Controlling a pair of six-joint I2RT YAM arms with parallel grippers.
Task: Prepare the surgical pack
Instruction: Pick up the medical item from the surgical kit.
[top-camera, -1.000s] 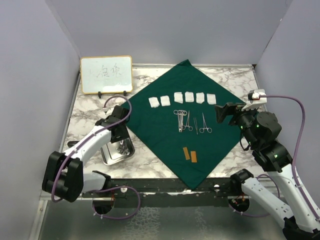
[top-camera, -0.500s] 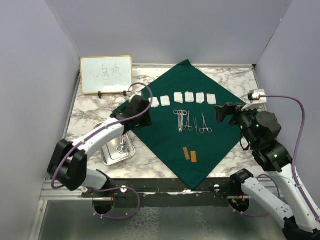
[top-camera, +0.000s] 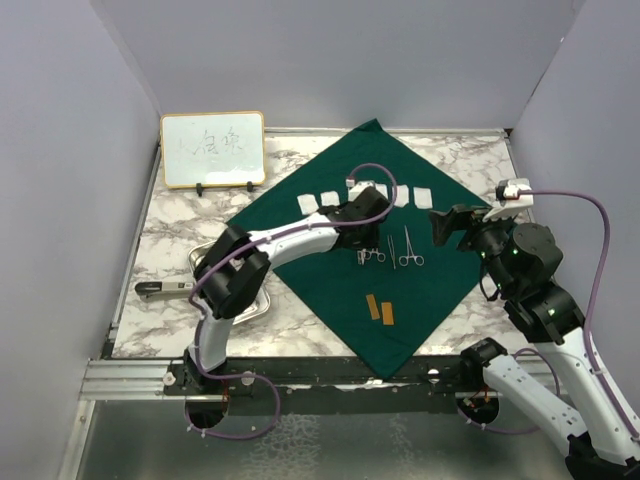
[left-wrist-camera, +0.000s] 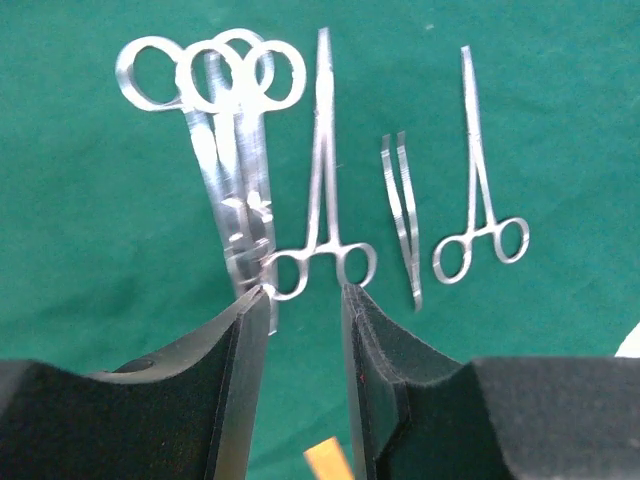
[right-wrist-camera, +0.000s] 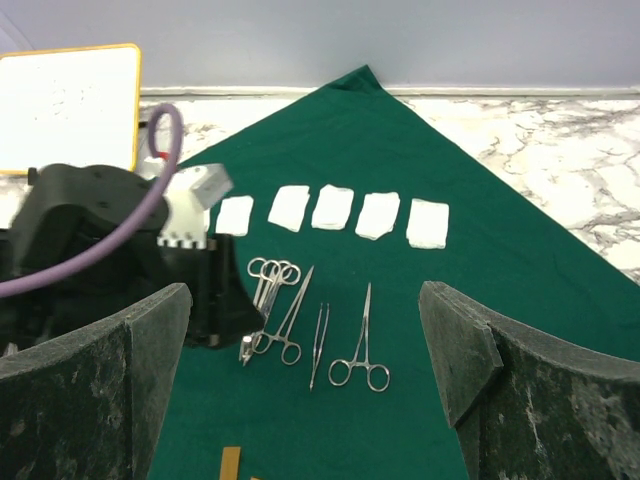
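Hovering our parted, empty left gripper (left-wrist-camera: 305, 300) over the instruments (left-wrist-camera: 322, 180), we judge the drape (top-camera: 320, 270) laid out but not yet folded.

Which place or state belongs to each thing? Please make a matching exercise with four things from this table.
1. whiteboard
2. gauze squares
3. tan strips
4. left gripper

a. open, at the instruments
b. near half of the green drape
c. far left corner of the table
d. a row on the drape's far half

Pairs: 1-c, 2-d, 3-b, 4-a.
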